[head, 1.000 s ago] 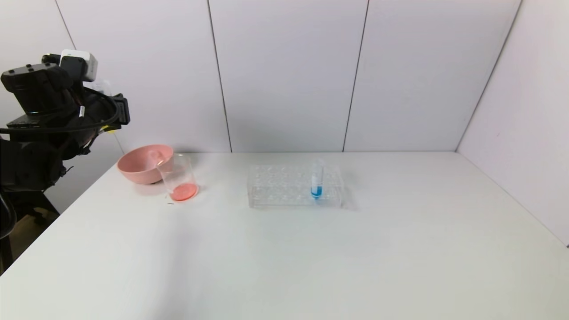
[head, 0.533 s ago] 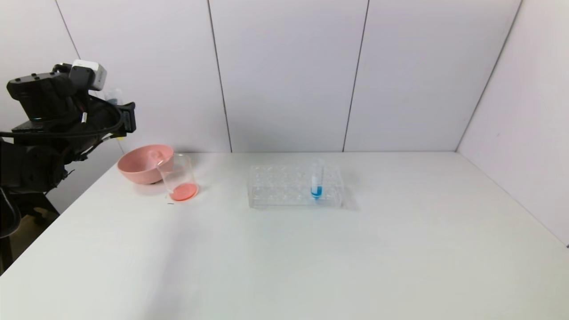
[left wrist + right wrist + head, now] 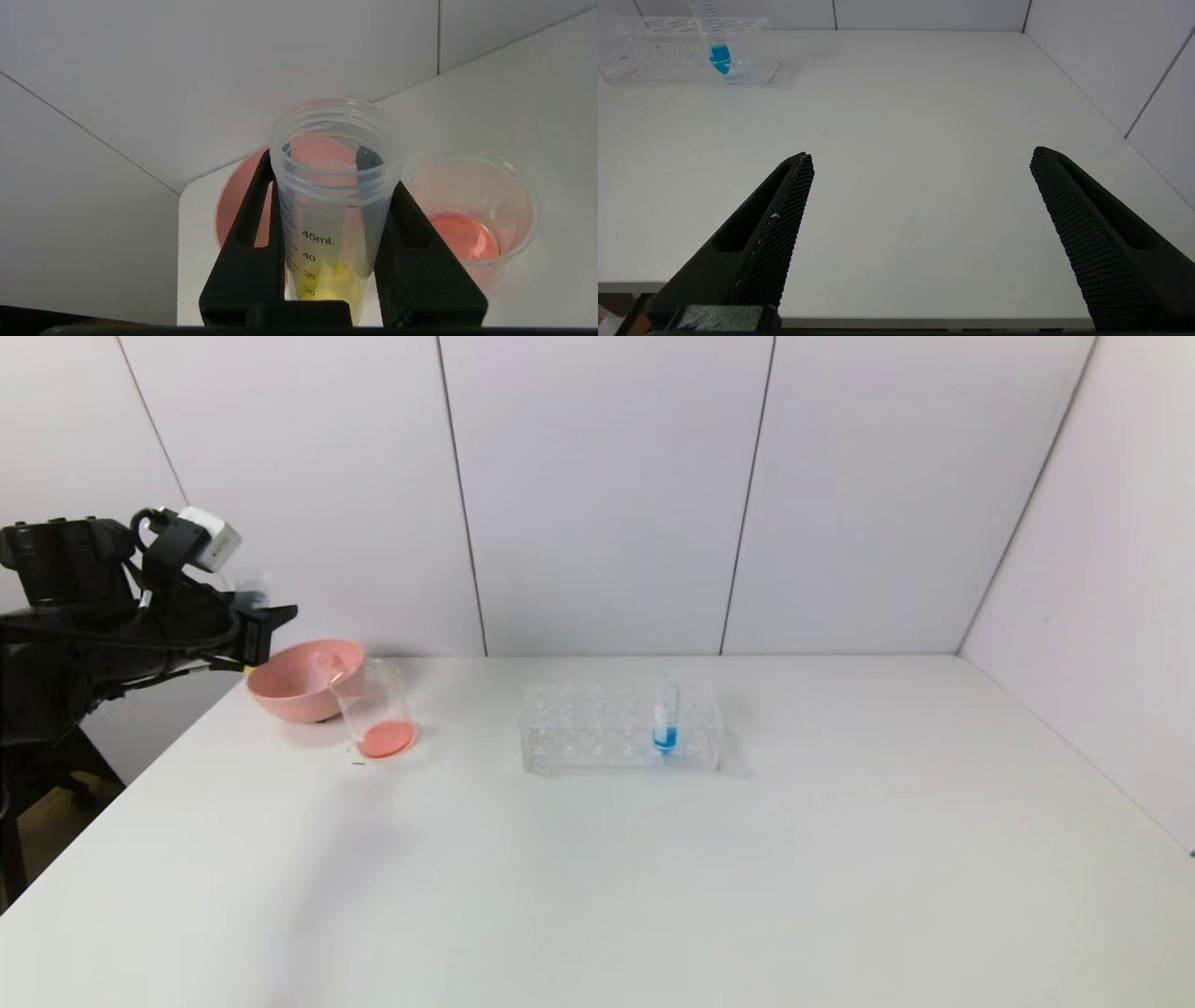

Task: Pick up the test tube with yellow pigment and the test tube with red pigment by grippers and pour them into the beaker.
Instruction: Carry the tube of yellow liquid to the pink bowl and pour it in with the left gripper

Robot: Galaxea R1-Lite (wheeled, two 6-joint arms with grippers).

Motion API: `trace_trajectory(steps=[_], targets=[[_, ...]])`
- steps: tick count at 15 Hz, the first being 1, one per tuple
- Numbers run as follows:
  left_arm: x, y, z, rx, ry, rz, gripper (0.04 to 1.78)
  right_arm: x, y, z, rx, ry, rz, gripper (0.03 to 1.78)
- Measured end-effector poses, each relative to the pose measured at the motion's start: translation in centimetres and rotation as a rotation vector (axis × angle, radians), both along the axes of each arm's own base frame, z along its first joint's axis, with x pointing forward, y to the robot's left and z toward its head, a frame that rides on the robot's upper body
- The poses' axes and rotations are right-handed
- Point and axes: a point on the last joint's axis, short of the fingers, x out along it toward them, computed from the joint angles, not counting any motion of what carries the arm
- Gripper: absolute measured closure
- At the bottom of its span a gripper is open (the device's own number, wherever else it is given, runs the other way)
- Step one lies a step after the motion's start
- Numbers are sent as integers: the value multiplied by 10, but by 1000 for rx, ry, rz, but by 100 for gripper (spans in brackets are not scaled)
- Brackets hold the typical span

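My left gripper [image 3: 271, 621] is shut on the test tube with yellow pigment [image 3: 250, 588] and holds it in the air at the table's far left, just left of the pink bowl. In the left wrist view the tube [image 3: 334, 200] sits between the fingers [image 3: 247, 242], open mouth up toward the camera, yellow liquid at its bottom. The gripper [image 3: 317, 156] points toward the bowl. The beaker [image 3: 375, 709] stands beside the bowl with red-orange liquid in it; it also shows in the left wrist view [image 3: 467, 219]. The red-pigment tube is not in view. My right gripper [image 3: 922, 158] is open and empty over the table's front edge.
A pink bowl [image 3: 299, 677] stands at the back left, near the beaker. A clear tube rack [image 3: 597, 723] stands mid-table and holds one blue-liquid tube [image 3: 665, 714], also seen in the right wrist view [image 3: 714, 37]. Walls close the back and the right side.
My left arm has come down and moved right toward the pink bowl, with the yellow tube still held. Nothing on the table has moved.
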Motion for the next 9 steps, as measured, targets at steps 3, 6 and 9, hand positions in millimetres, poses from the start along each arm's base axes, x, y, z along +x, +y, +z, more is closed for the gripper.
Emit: trace_trajectory(steps=[3, 6, 9], targets=[[2, 5, 5, 41, -12, -45, 128, 0, 0, 0, 0, 0, 0, 11], [5, 5, 9, 61, -29, -101, 128, 0, 0, 0, 0, 0, 0, 11], [7, 4, 9, 58, -6, -161, 128, 0, 0, 0, 0, 0, 0, 11]])
